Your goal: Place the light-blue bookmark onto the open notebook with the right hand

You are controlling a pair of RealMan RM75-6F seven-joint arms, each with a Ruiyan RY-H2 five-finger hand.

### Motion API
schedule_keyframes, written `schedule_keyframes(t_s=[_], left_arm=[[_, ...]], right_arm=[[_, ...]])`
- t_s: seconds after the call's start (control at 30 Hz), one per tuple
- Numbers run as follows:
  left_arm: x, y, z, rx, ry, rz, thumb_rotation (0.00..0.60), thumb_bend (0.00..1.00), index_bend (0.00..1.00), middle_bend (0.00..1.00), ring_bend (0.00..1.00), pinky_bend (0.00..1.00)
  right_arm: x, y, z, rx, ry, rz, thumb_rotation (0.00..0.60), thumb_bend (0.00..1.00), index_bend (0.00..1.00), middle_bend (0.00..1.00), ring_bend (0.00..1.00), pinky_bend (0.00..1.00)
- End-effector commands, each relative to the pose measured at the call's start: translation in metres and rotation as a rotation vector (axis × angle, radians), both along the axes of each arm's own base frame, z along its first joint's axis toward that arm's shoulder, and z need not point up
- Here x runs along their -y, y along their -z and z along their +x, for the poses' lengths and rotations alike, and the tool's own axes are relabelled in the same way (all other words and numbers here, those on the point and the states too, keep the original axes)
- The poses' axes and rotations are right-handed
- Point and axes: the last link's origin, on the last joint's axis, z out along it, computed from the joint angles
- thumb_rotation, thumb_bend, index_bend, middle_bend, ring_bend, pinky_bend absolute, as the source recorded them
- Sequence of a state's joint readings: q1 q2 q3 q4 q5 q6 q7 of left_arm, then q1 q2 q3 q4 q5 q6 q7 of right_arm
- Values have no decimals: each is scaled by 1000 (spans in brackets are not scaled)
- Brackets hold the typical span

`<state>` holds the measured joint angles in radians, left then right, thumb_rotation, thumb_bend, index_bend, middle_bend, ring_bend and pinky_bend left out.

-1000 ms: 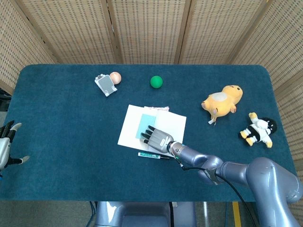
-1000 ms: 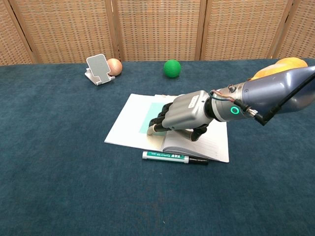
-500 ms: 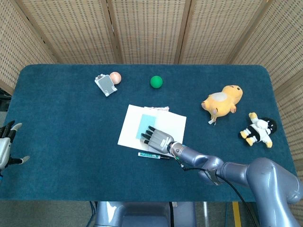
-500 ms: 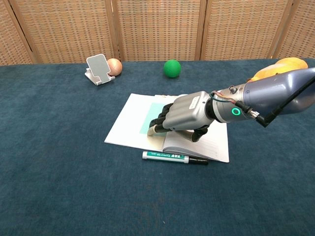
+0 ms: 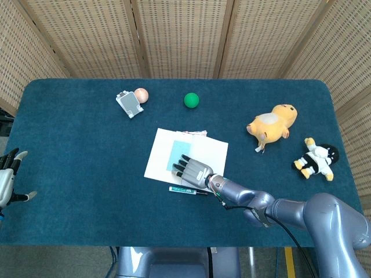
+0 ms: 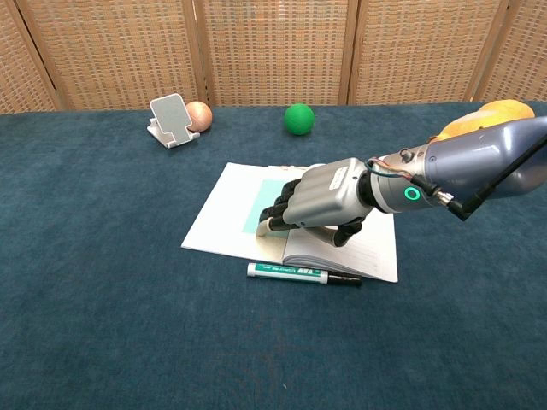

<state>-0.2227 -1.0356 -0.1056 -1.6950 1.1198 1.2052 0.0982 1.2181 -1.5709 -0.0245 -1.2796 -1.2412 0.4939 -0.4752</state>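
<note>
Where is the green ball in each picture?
Head view: the green ball sits near the table's far edge, just left of middle.
Chest view: it lies at the top, a bit right of middle.
Shared landmark: the open notebook lies nearer the robot than the ball in both.

Head view high above, looking steeply down, chest view lower and nearer (still above the table), both sharing the notebook.

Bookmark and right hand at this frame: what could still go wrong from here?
1. The right hand rests on the open notebook with its fingertips at the light-blue bookmark; withdrawing could drag the bookmark off the page.
2. The marker lies along the notebook's near edge, right under the wrist; a low retreat might knock it.
</note>
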Motion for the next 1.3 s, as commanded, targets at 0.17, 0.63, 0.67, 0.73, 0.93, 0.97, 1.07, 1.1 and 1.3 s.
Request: schedule_keyframes(t_s=[0.17,0.63,0.67,0.73,0.93,0.97,1.07,1.1,1.3], left_arm=[[0,0,0,0,1,-1,600,0,0,0,0,0],[0,0,2,5,11,-10,600,0,0,0,0,0],[1,0,2,7,13,-12,600,0,0,0,0,0],[1,0,3,10,17,-13,600,0,0,0,0,0],[6,-5,6,21,50,0,600,0,0,0,0,0],[7,-6,6,22,56,4,600,0,0,0,0,0],[11,-7,9,24,83,22,600,0,0,0,0,0],[12,-8,9,24,92,26,600,0,0,0,0,0],[20,-10,12,29,134,50,600,0,0,0,0,0]], right_arm=[[-1,-2,2,8,-8,-3,600,1000,0,0,0,0],[-13,-63,31,332,6,-57,600,1000,0,0,0,0],[-15,-73,29,362,7,-68,600,1000,0,0,0,0],[-18,-87,24,404,10,-87,600,1000,0,0,0,0],[-37,-151,-38,605,92,-293,600,391,0,0,0,0],[-39,-159,-49,625,115,-328,600,302,0,0,0,0],[-53,-183,-94,695,217,-468,600,49,0,0,0,0],[-57,-187,-104,714,237,-498,600,21,0,0,0,0],[-91,-206,-179,804,378,-695,600,0,0,0,0,0]])
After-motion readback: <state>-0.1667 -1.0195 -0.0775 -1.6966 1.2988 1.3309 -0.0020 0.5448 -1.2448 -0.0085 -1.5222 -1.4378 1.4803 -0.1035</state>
